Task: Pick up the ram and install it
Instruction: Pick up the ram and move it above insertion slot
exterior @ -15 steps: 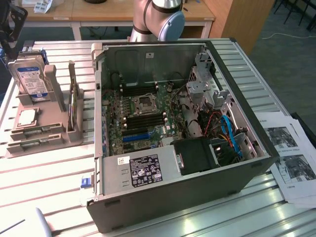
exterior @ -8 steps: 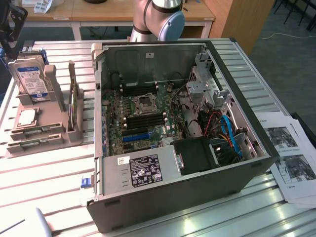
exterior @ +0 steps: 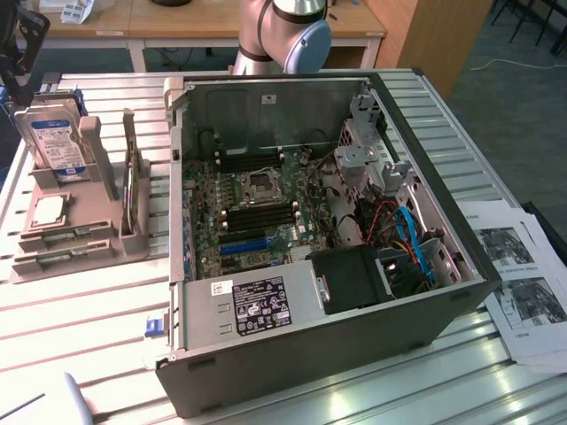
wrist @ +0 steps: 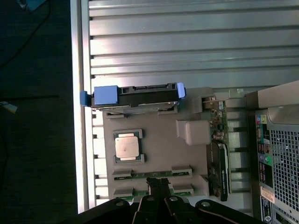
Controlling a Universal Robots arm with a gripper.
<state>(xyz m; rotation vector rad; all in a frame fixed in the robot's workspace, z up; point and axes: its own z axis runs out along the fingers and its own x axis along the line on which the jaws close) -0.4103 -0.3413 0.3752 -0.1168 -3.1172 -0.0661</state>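
Two ram sticks stand on their long edges in the front slots of a grey holder; the nearer-in ram shows in the wrist view as a thin green strip, and another ram stick stands beside it. My gripper hangs above these strips with its black fingertips pressed together and nothing between them. In the exterior view the gripper is high over the holder's far end, at that view's left. The open computer case holds the motherboard with its black memory slots.
On the holder stand a silver hard drive with a blue-white label, a processor chip and an upright card. The ribbed metal table ends close behind the holder. Printed sheets lie at the exterior view's right.
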